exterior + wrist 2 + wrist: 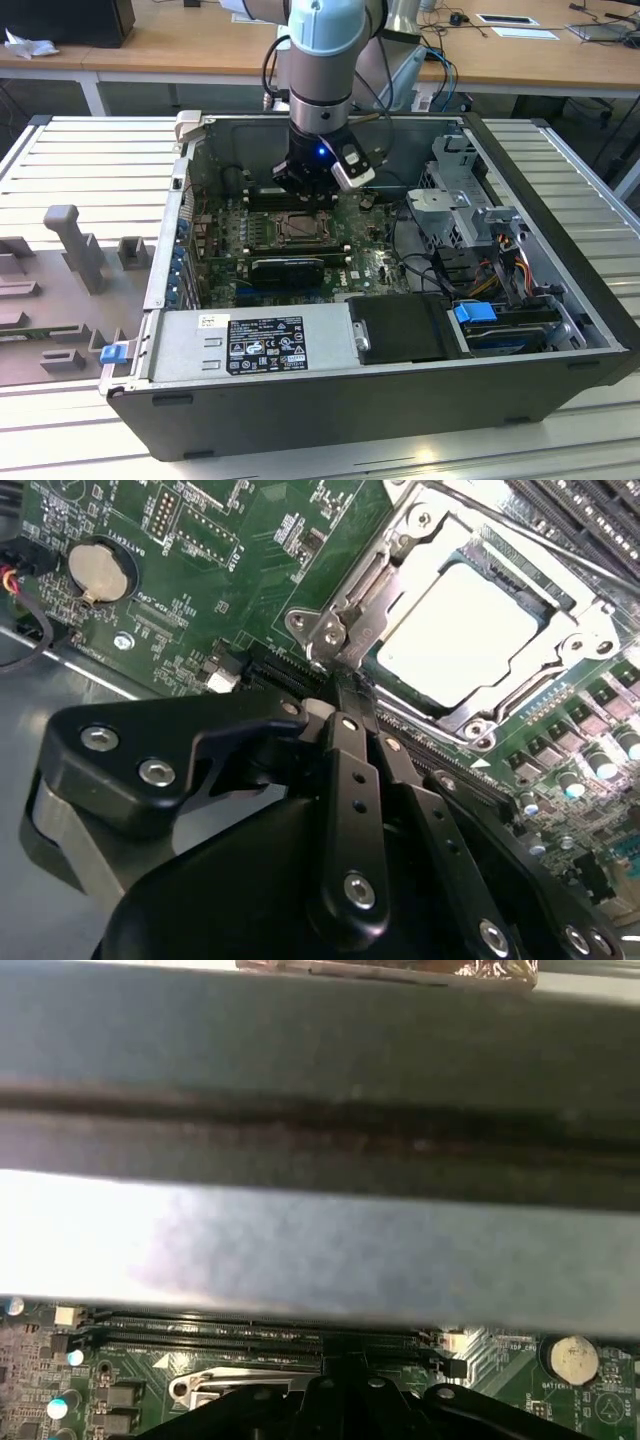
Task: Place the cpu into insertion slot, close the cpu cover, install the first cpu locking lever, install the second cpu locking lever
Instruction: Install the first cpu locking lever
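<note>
The cpu [455,630], pale and square, lies flat in the insertion slot [298,230] at the middle of the green motherboard [250,540]. The shiny cpu cover [390,580] is down around it, its open middle showing the chip. My gripper [345,702] is shut with nothing between its fingers. Its tips hover at the socket's corner, right by the metal hinge bracket [335,630]. In the exterior view the gripper [305,192] hangs just behind the socket. Thin metal levers run along the frame's sides; I cannot tell whether they are latched.
The board sits inside an open computer case [560,250]. Black memory slots [250,1338] and the grey case wall [320,1250] lie close to the gripper. A coin battery [98,570], a grey power supply [260,345], drive cages and cables [470,215] surround the socket.
</note>
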Tool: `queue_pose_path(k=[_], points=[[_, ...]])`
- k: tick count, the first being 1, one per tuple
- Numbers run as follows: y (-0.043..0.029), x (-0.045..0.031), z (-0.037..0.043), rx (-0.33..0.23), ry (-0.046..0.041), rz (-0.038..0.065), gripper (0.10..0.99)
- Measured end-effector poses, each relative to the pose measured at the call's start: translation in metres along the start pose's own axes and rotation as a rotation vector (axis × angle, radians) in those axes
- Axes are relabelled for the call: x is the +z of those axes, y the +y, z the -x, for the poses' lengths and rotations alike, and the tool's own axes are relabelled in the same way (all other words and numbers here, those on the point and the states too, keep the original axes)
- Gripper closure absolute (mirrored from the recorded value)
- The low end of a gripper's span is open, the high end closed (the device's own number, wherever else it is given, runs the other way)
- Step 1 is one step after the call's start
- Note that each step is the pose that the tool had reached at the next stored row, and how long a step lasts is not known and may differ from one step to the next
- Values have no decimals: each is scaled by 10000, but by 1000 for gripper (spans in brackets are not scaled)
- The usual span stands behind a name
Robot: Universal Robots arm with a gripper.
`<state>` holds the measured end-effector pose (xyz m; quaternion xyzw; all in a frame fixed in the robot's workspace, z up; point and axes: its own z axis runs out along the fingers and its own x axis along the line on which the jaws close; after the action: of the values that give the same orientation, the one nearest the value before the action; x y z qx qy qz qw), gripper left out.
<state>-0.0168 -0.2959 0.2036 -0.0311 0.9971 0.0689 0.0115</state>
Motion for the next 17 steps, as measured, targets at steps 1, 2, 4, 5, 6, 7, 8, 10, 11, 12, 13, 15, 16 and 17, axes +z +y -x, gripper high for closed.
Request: queue_pose_path(k=[1, 2, 4, 5, 6, 7, 8, 10, 11, 12, 13, 15, 16, 17], points=[[4, -34, 1, -1, 2, -4, 980], [8, -69, 2, -1, 4, -6, 980], [19, -144, 4, -1, 3, -6, 980], [20, -160, 4, -2, 4, -7, 980], [14, -161, 4, -4, 4, -5, 980], [7, -162, 4, -3, 3, -5, 980], [-4, -164, 3, -2, 4, -7, 980], [-15, -165, 2, -2, 4, -7, 980], [-21, -166, 2, -1, 4, -6, 980], [-26, -167, 1, 0, 4, -6, 980], [-28, -167, 1, 0, 3, -5, 980], [-33, -168, 1, -1, 4, -6, 980], [-36, -168, 1, -1, 4, -7, 980], [-39, -169, 1, -1, 4, -7, 980]])
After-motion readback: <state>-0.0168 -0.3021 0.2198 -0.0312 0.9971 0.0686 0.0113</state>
